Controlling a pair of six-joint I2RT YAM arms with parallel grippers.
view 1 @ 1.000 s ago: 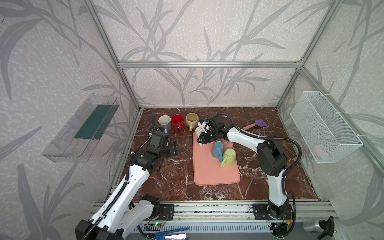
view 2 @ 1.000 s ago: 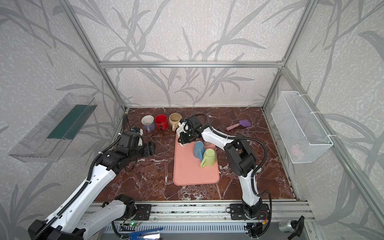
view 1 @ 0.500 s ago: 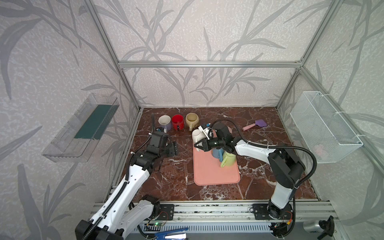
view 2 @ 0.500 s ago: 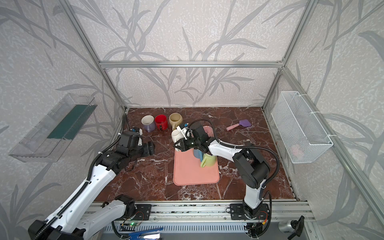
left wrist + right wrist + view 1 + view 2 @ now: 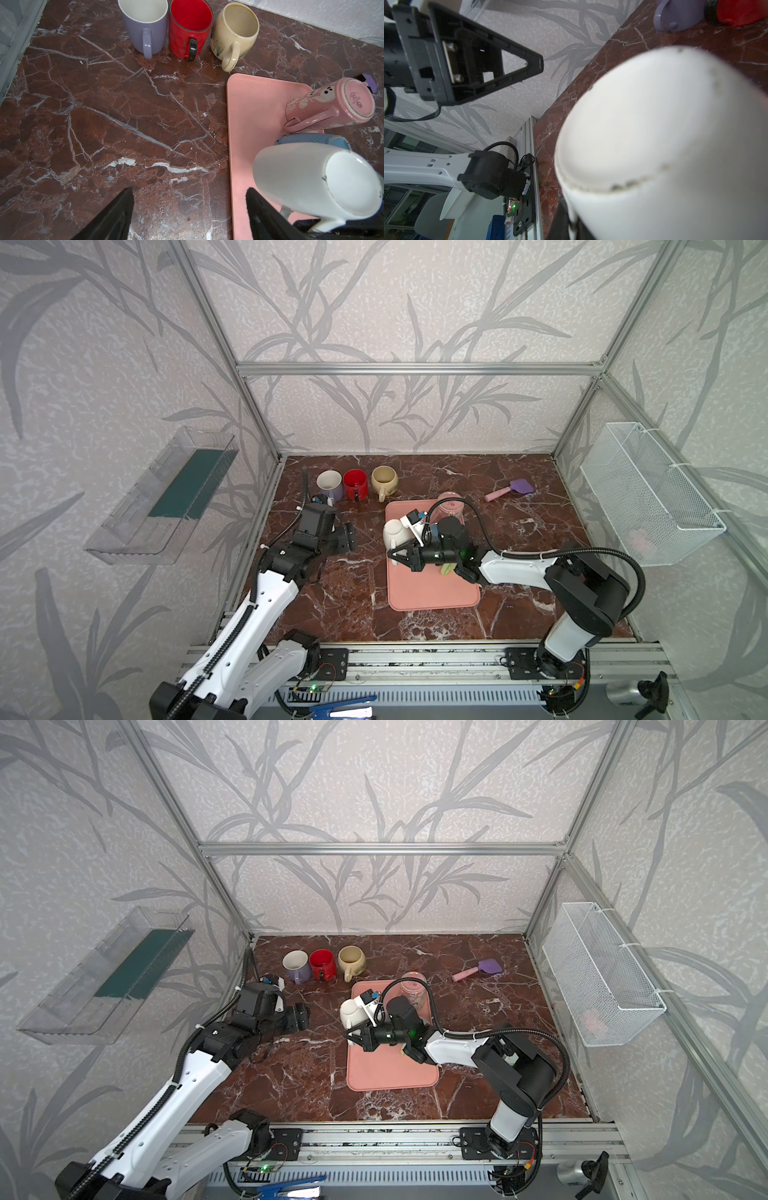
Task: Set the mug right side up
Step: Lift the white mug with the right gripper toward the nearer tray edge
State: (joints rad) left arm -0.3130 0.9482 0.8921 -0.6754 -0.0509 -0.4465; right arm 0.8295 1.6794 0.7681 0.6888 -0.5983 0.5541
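red-brown marble surface (image 5: 357,605) filling the floor of a cell papered in grey leaves. hung on the side walls, a white wire basket (image 5: 648,497) to the right and a clear plastic shelf (image 5: 162,497) to the left. reaching in from the near rail, two white-and-black arms. flat on the surface, right of centre, a pink tray (image 5: 432,593). over the tray's left edge, the right claw (image 5: 395,556), clamped shut on the handle of the white mug (image 5: 397,533). mug not yet right side up: base showing plainly in the left wrist view, mouth out of sight; cannot tell whether touching the tray or lifted clear of it. just left of the tray, above bare marble, the left claw (image 5: 348,537), fingers spread wide and holding nothing, near the white mug but apart from it. at the tray's far right corner, a pink mug (image 5: 449,506) standing mouth down. behind the right claw, a blue mug (image 5: 311,138) and a sliver of a green mug (image 5: 445,569), both mostly hidden. in a row near the back wall, off the tray and upright, a lilac mug (image 5: 330,485), a red mug (image 5: 356,483) and a cream mug (image 5: 384,481), handles toward the near rail. alone at the far right of the surface, a small purple spatula (image 5: 513,489) with a pink handle.
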